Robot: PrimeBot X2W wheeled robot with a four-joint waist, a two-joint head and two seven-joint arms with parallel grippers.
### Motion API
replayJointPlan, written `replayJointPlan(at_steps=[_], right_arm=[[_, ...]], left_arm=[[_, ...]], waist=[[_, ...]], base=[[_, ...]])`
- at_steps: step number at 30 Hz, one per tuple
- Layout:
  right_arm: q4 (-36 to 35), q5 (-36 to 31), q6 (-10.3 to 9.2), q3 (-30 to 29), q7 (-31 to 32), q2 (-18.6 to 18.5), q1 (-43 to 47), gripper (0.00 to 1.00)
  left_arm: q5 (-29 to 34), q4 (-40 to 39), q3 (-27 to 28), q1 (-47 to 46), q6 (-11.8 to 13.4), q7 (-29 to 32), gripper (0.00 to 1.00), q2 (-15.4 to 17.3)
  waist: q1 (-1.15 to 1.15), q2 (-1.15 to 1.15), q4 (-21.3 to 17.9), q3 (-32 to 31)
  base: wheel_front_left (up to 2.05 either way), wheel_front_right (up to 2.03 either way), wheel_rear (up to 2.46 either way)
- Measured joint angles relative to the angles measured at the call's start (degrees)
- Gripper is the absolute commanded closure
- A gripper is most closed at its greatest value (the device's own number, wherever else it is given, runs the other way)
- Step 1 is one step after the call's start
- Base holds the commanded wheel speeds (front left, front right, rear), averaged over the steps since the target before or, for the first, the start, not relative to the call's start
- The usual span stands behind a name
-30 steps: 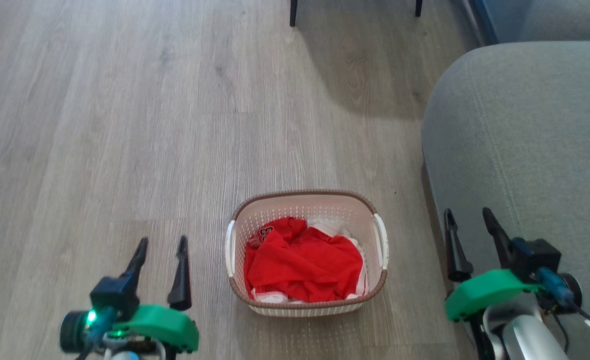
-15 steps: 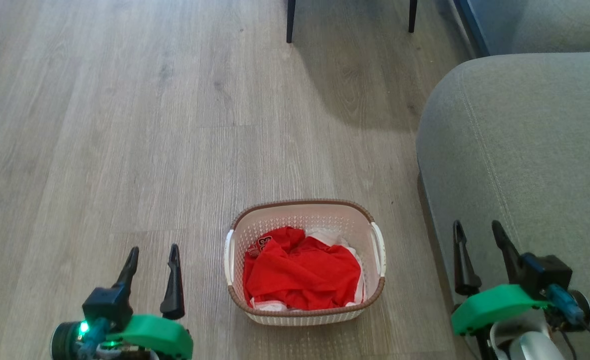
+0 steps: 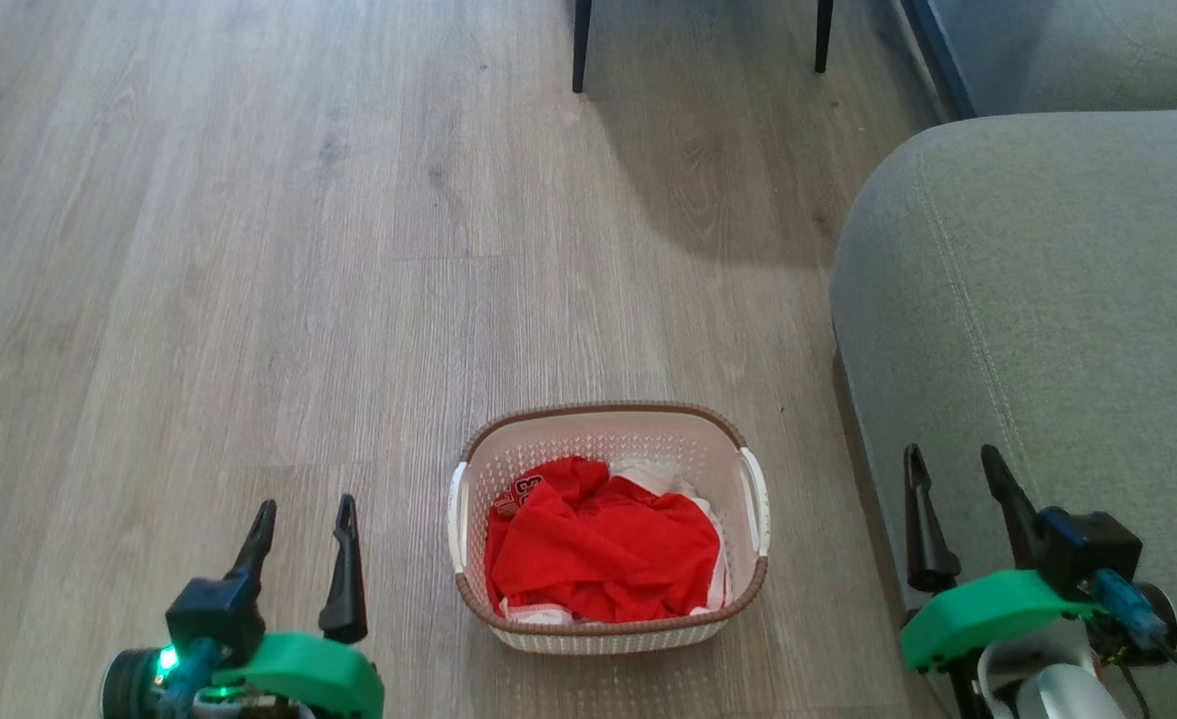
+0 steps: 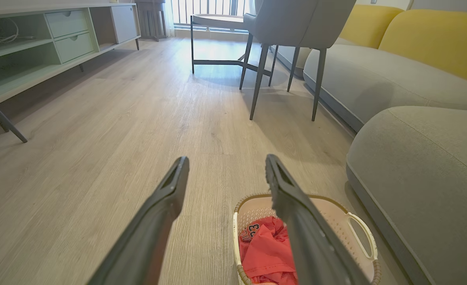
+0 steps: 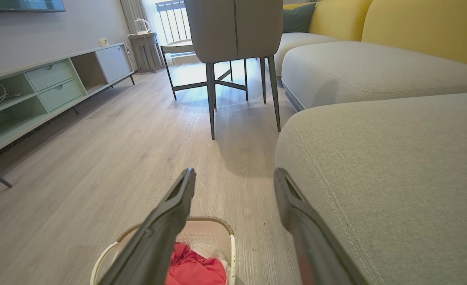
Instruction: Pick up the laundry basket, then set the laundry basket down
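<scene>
Pre-grasp stage, by the look of it. Got the laundry basket [image 3: 598, 439] sitting flat on the wood floor [image 3: 249, 250], close beside the grey sofa [image 3: 1047, 300], loaded with a red garment [image 3: 603, 544] and a bit of white underneath.

Flanked by both arms: left claw [image 3: 306, 504] off to its left, right claw [image 3: 950, 454] off to its right, overlapping the sofa edge in the head view. No contact with the basket on either side. Both spread wide and holding nothing, same story in the wrist views, with plain floor showing between the fingers. Pointing forward past the basket rather than at it.

Next up, probably: bring each claw down and inward to the white side handles [image 3: 753, 499], one apiece, then pinch and raise together. Worth watching the right side, since not much room there between basket and sofa. Also worth keeping the lift level so as not to tip the laundry out. No lift yet, so only at the very start of the job.
</scene>
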Motion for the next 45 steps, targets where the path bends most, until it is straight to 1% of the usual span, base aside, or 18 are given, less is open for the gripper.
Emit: replayJointPlan(at_steps=[9,10,16,32,35,45], right_arm=[[0.1,0.3,0.0,0.0,0.0,0.0,0.0,0.0],[0.2,0.3,0.0,0.0,0.0,0.0,0.0,1.0],[4.9,0.9,0.0,0.2,0.2,0.3,1.8,1.0],[5.0,10.8,0.0,-0.2,2.1,0.3,2.2,1.0],[5.0,12.9,0.0,-0.4,2.6,0.3,2.1,1.0],[5.0,20.0,0.0,-1.1,4.3,0.2,1.9,1.0]], left_arm=[[0.3,1.0,0.0,0.7,0.0,0.0,0.0,0.0],[0.3,1.0,0.0,0.7,0.0,0.0,1.0,0.0],[-0.4,5.6,-0.1,2.7,-0.1,0.4,1.0,0.0],[-10.3,5.6,0.5,2.6,-0.7,2.8,1.0,0.0],[-12.4,5.6,0.7,2.3,-1.1,3.4,1.0,0.0],[-19.6,5.6,2.1,1.4,-1.7,5.2,1.0,0.0]], waist=[[0.0,0.0,-0.1,0.1],[0.0,0.0,0.0,0.1],[0.0,0.0,-0.1,0.1],[0.01,-0.01,-0.3,0.2],[0.01,-0.01,-0.4,0.2],[0.01,-0.01,-0.5,0.3]], base=[[0.0,0.0,0.0],[0.0,0.0,0.0],[0.0,0.0,0.0],[0.0,0.0,0.0],[0.0,0.0,0.0],[0.0,0.0,0.0]])
